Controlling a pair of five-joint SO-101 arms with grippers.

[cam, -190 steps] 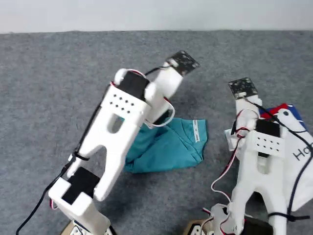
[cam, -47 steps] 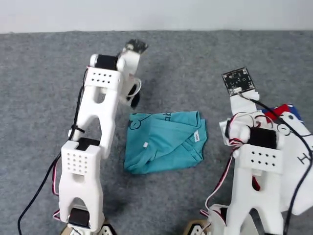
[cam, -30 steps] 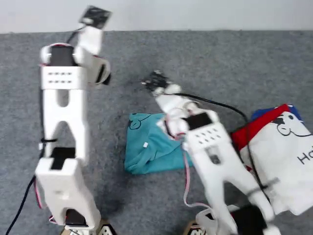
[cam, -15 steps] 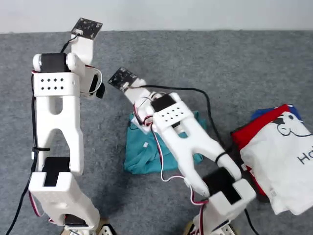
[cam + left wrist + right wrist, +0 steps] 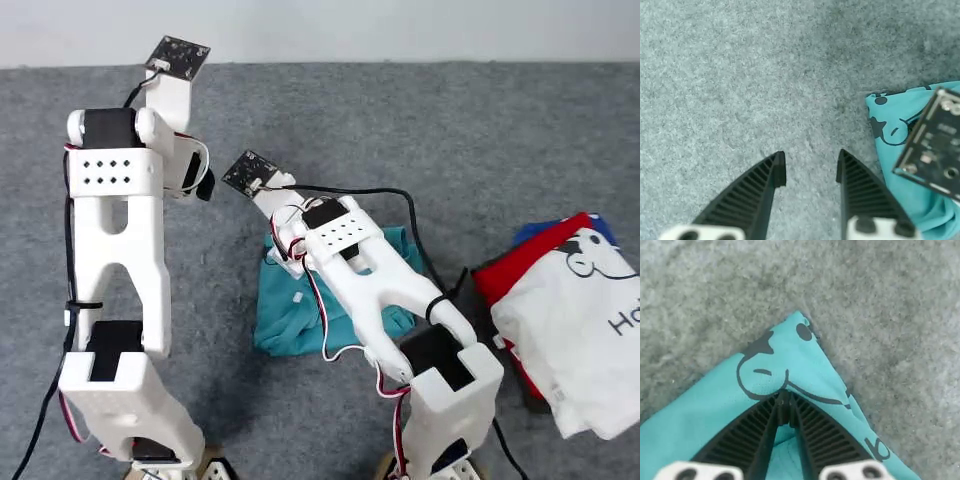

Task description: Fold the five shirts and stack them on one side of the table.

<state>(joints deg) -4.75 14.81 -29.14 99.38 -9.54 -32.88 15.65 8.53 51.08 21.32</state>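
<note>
Right pincer [image 5: 784, 399] pinched shut on teal shirt [image 5: 705, 400] — left pincer [image 5: 810, 170] parted.

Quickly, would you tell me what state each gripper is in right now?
Left gripper: open, holding nothing.
Right gripper: shut, tips at the teal shirt; whether cloth is pinched cannot be told.

From above, the right arm [image 5: 370, 270] covered the middle of the teal shirt [image 5: 278, 322]. The white shirt [image 5: 570, 330] ran off the picture's edge and hid the pile beneath it, bar a red edge [image 5: 505, 270] and a blue corner [image 5: 543, 231]; their count could not be told. Whether cloth sat between the right gripper's [image 5: 783, 395] closed fingers could not be told.
</note>
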